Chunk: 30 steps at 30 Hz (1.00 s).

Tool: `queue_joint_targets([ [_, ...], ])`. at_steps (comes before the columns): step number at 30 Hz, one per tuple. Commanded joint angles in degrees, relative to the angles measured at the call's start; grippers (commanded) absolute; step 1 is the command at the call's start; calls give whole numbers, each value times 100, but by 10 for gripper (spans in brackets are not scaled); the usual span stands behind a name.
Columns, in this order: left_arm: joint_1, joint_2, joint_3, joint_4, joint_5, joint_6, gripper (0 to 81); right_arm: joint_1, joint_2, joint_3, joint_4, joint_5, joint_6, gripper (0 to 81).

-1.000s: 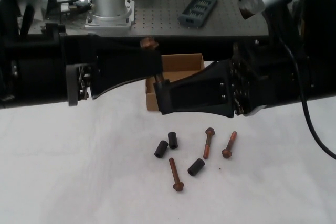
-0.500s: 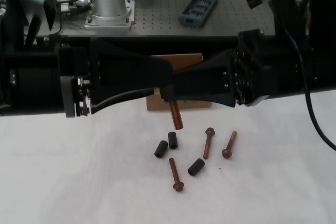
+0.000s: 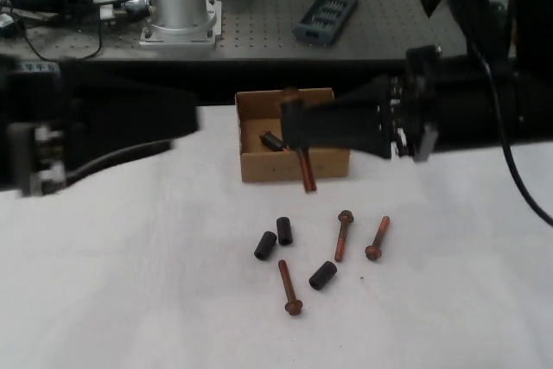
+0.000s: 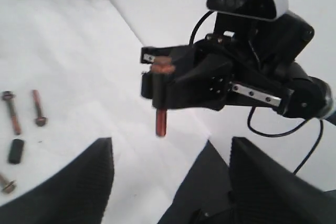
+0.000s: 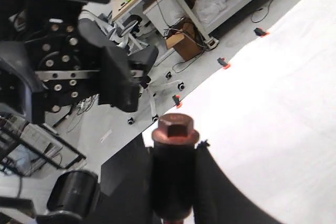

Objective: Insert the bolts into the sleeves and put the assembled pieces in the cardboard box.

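Observation:
My right gripper (image 3: 295, 127) hangs over the front wall of the cardboard box (image 3: 259, 166), shut on a copper bolt (image 3: 306, 174) that points down. In the right wrist view the bolt's hex head (image 5: 175, 129) sits on top of a black sleeve (image 5: 173, 182) between my fingers. My left gripper (image 4: 170, 153) is open and empty, drawn back to the left, facing the held bolt (image 4: 160, 121). Three loose bolts (image 3: 344, 235) (image 3: 378, 239) (image 3: 289, 287) and three black sleeves (image 3: 265, 245) (image 3: 283, 231) (image 3: 322, 276) lie on the white cloth in front of the box. One dark piece (image 3: 272, 140) lies inside the box.
Behind the box runs a perforated metal bench with a silver post (image 3: 177, 6) and a dark slotted holder (image 3: 327, 10). The left arm (image 3: 95, 131) spans the left side. White cloth stretches free to the front left and front right.
The left gripper has let go of the bolt and pulled away to the left. The right gripper keeps the bolt and has shifted slightly right, over the box's front.

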Motion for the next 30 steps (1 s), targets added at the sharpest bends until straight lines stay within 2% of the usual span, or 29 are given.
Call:
queue_joint_targets([
  [1, 542, -747, -19, 1699, -594, 784, 461, -127, 289, -261, -37, 110, -69, 29],
  [4, 816, -1252, -19, 2680, -1036, 1154, 461, -294, 927, -846, -37, 277, -69, 29],
  [8, 1033, -1849, -19, 3400, -1401, 1199, 461, -514, 2015, -1914, 0, 390, -21, 29],
  [16, 1051, -2547, -19, 3579, -2137, 1216, 461, -739, 4260, -4511, 1030, 794, 68, 29],
  [20, 1051, -2573, -19, 3592, -2279, 1215, 461, -759, 5162, -5502, 1347, 1195, 68, 29],
  [25, 1051, -2573, -19, 3592, -2279, 1215, 461, -759, 5759, -6158, 1595, 1915, 61, 29],
  [30, 1051, -2573, -19, 3592, -2279, 1215, 461, -759, 5866, -6235, 1795, 2456, 17, 29],
])
